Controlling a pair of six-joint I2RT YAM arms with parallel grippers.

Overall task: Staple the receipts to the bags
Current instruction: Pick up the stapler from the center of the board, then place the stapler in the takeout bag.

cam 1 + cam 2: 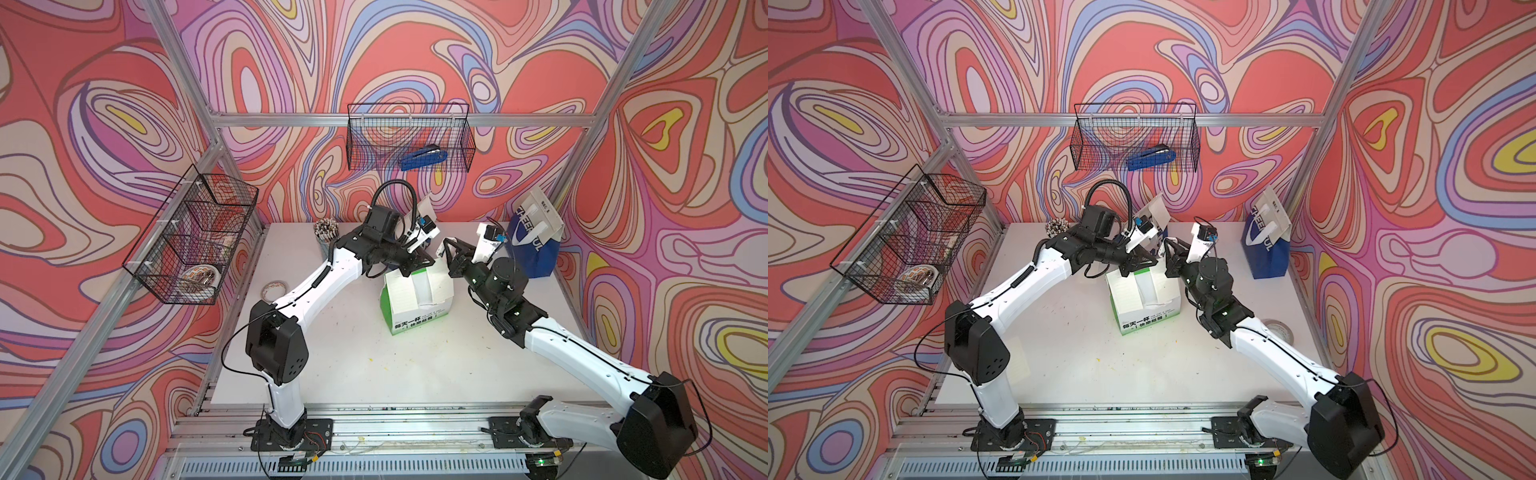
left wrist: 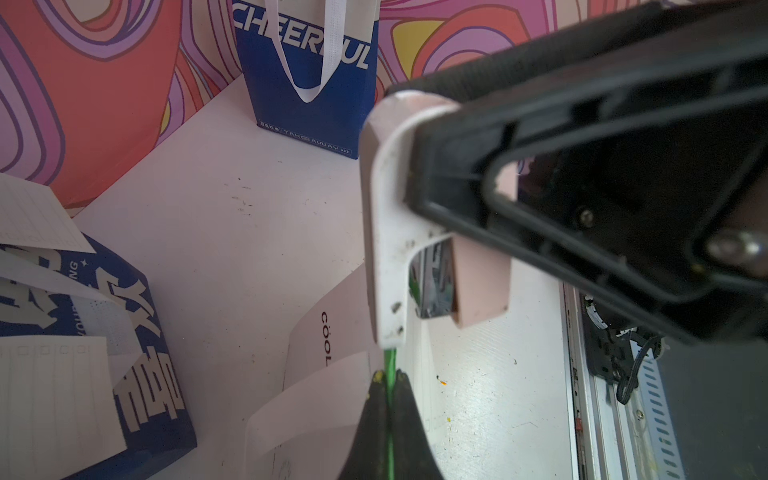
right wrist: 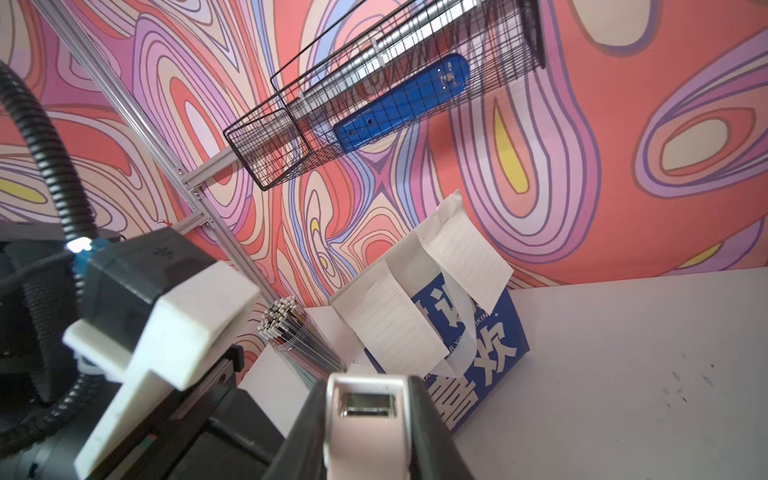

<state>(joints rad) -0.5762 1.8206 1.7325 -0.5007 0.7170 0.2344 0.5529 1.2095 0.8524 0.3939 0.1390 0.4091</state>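
The green-white bag (image 1: 415,316) stands mid-table with a receipt (image 1: 401,291) against its upper face. My left gripper (image 2: 388,378) is shut on the bag's green top edge. Beside it, my right gripper (image 3: 368,386) is shut on a pale pink stapler (image 3: 365,432), whose mouth (image 2: 386,249) sits at that same edge. The blue-white bag with Chinese characters (image 3: 478,365) stands behind, with receipts (image 3: 390,328) hanging from its top. At the back right the CHEERFUL bag (image 1: 532,249) leans on the wall with a slip (image 1: 540,208) at its top.
A blue stapler (image 1: 424,158) lies in the wire basket (image 1: 361,137) on the back wall. A second wire basket (image 1: 195,241) hangs on the left wall. A cup of pens (image 1: 326,230) stands at the back, tape rolls (image 1: 272,289) (image 1: 1277,328) lie on the table.
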